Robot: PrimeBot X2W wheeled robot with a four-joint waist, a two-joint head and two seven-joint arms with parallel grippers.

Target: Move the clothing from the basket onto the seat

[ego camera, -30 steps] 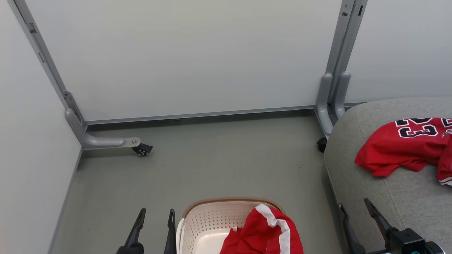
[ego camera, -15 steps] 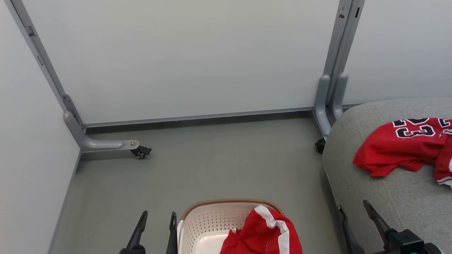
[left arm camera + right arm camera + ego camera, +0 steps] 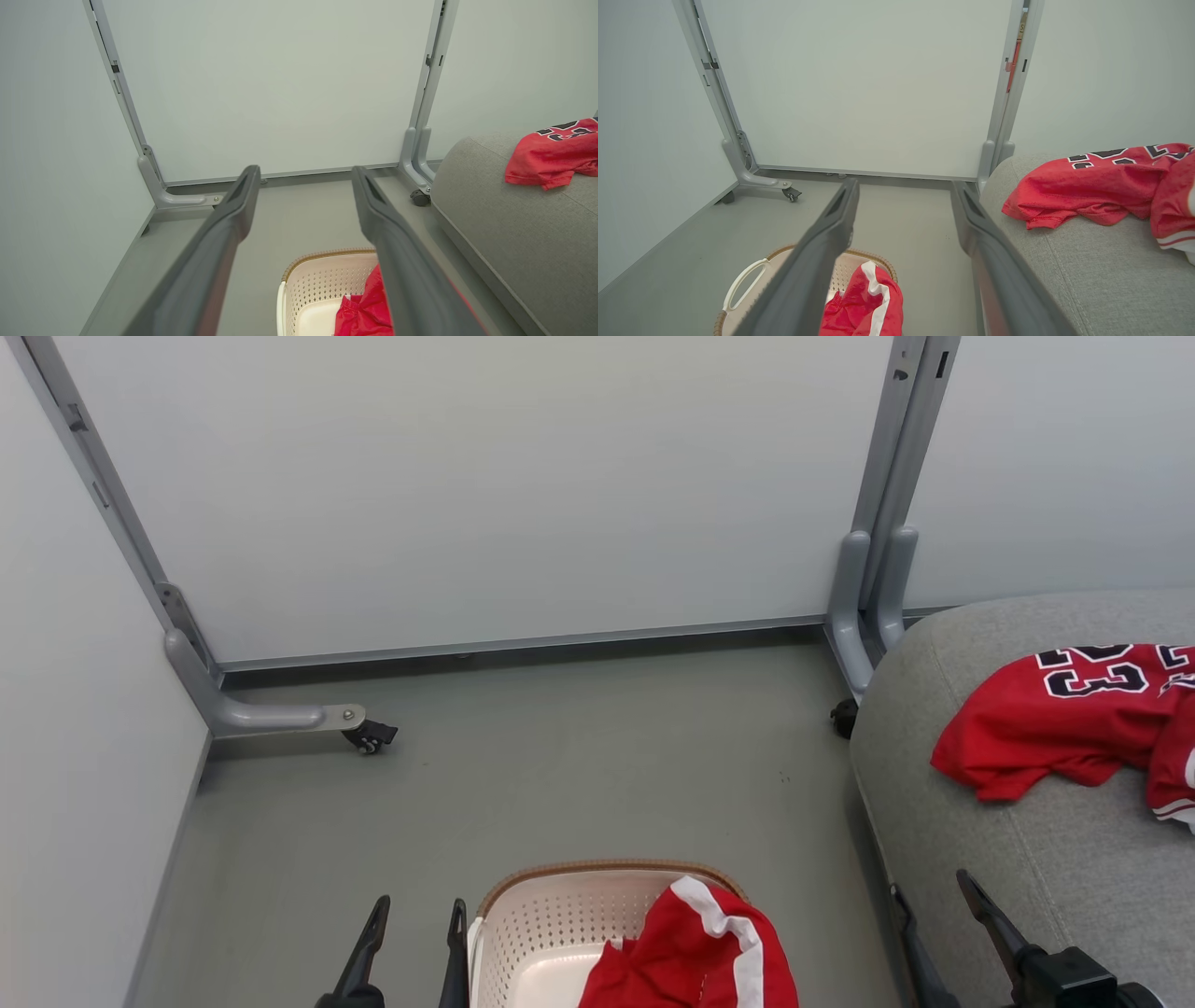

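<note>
The cream basket [image 3: 607, 870] stands on the floor at the bottom centre, with a red white-striped piece of clothing [image 3: 695, 952] heaped in its right side. A red "23" jersey [image 3: 1055, 723] lies crumpled on the grey seat [image 3: 971, 859] at the right. My left gripper [image 3: 419, 905] hangs open just left of the basket, holding nothing. My right gripper [image 3: 929, 885] stands open over the seat's near edge, also holding nothing. The left wrist view looks between the open left gripper [image 3: 304, 171] at the basket [image 3: 322, 254]. Left of the open right gripper [image 3: 905, 185] lie the basket [image 3: 738, 289] and striped clothing [image 3: 871, 303].
Pale partition panels close off the back and left. Their grey feet reach onto the floor, one with a black caster [image 3: 369, 737] at the left, and a post [image 3: 868, 579] stands by the seat's rounded corner. Grey floor [image 3: 579, 765] lies between the basket and panels.
The whole head view has drifted slightly, so the camera moved. Both grippers stay open, and the basket and clothing lie as before.
</note>
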